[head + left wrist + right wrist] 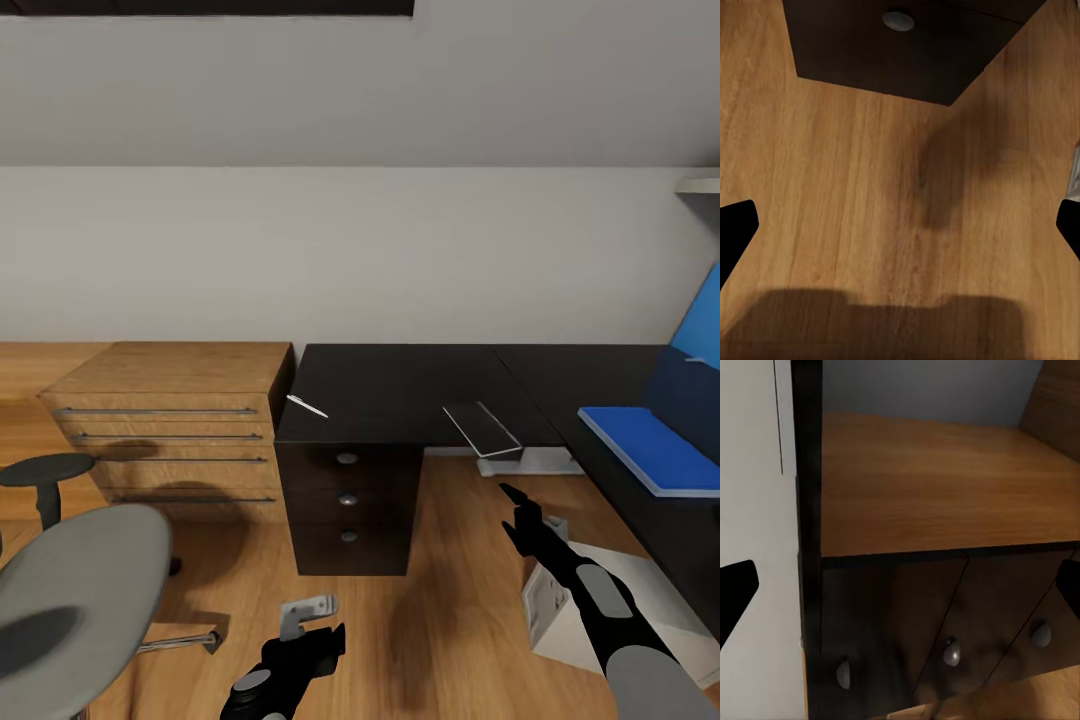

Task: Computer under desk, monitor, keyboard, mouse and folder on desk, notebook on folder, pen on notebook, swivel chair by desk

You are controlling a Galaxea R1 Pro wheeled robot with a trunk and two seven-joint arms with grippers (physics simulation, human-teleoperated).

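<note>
The pen (307, 406) lies on the black desk (400, 385) near its left corner. The grey notebook (482, 428) rests tilted at the desk's inner front edge and partly overhangs it. On the right wing, the blue folder (648, 447) lies flat. The grey swivel chair (80, 590) stands at the lower left. The white computer (545, 605) sits on the floor beside the right wing, partly behind my right arm. My left gripper (335, 640) (900, 225) hangs open above the floor. My right gripper (515, 505) (900, 592) is open, facing the desk drawers (951, 651). Keyboard and mouse are out of view.
A light wood dresser (180, 400) stands against the wall left of the desk. The monitor's blue screen rises at the far right. A low white object (530, 462) sits on the floor under the desk. The chair's chrome leg (180, 642) reaches toward my left arm.
</note>
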